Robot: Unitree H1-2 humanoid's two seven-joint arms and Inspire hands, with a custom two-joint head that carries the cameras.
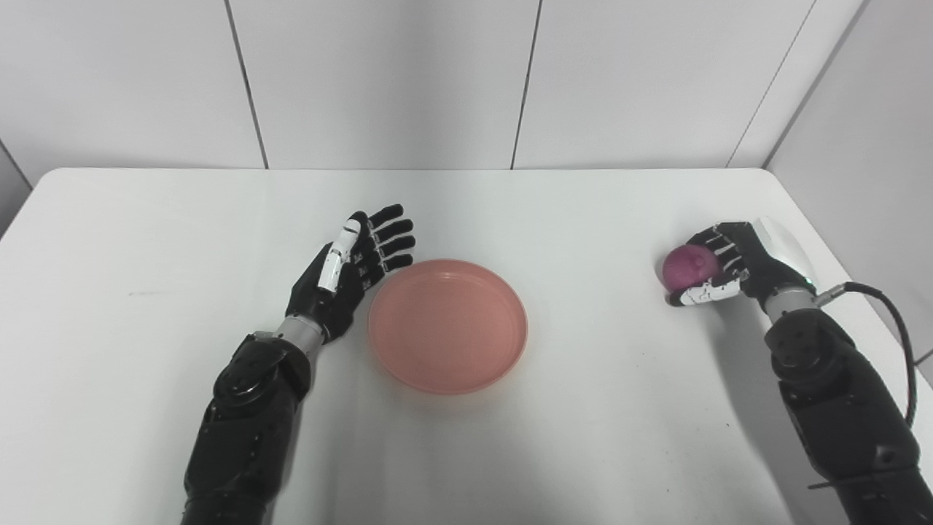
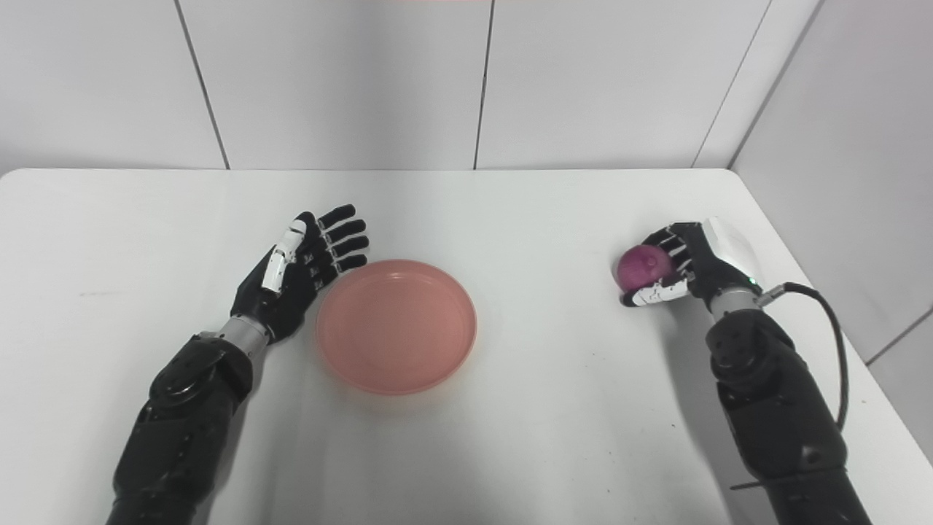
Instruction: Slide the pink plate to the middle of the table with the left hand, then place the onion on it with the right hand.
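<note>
The pink plate (image 1: 447, 324) lies flat near the middle of the white table. My left hand (image 1: 355, 262) rests just left of its rim, open with fingers spread and nothing in it; the fingers lie close to the plate's upper-left edge. Far to the right, the purple onion (image 1: 686, 267) sits low over the table with my right hand (image 1: 729, 270) wrapped around it, fingers over the top and thumb underneath. In the right eye view the onion (image 2: 641, 267) shows the same hold.
The white table (image 1: 146, 240) ends at a grey panelled wall behind and a side wall at the right. A black cable (image 1: 893, 321) loops from the right wrist near the table's right edge.
</note>
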